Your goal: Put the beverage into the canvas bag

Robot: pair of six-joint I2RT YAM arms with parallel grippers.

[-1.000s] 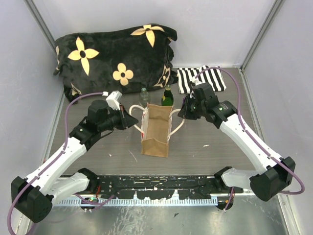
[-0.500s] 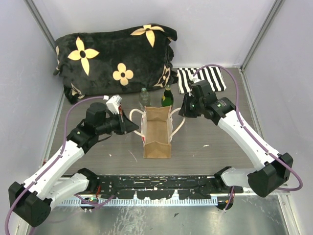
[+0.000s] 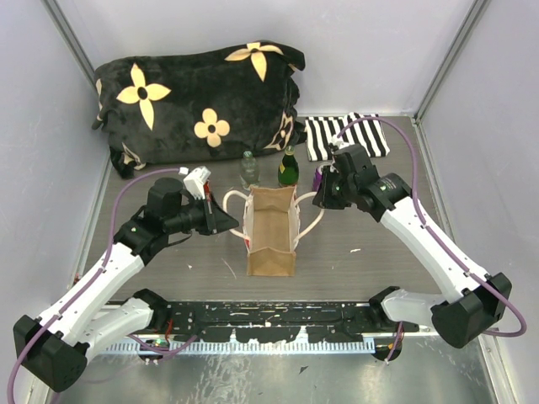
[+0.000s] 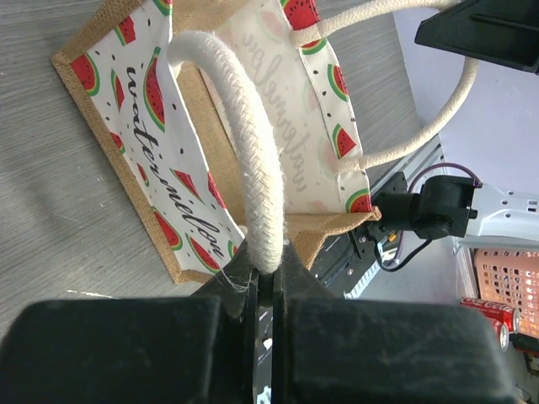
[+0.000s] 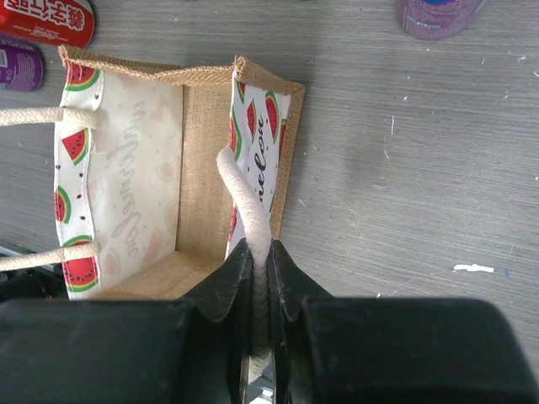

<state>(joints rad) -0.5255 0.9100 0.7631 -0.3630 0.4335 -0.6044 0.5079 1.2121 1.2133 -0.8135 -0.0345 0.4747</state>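
**Left gripper (image 3: pixel 227 220) and right gripper (image 3: pixel 319 197) each clamped on a handle of the canvas bag (image 3: pixel 271 231)**

Both grippers meet the bag from opposite sides. The left one has its jaws closed on the cream rope handle (image 4: pixel 244 143) on the bag's left. The right one has its jaws closed on the matching handle (image 5: pixel 246 206) on the bag's right. The two loops are drawn outward, and the bag's mouth stands open between them.

A black cushion (image 3: pixel 198 101) with tan flowers fills the far left corner of the counter (image 3: pixel 370 252).

The bag is a small, boxy tan tote. It stands upright about midway between the left and right edges, nearer the near edge than the far one. The wrist views show white panels printed with red watermelon slices and black script, edged in tan weave.

A black-and-white striped cloth (image 3: pixel 349 135) lies towards the far right corner, beyond the right gripper.

Two bottles stand just beyond the bag's far rim, outside it. A green bottle (image 3: pixel 288 168) is near the bag's far right corner. A smaller clear bottle (image 3: pixel 248 167) is near its far left corner. Whether either touches the bag cannot be told.
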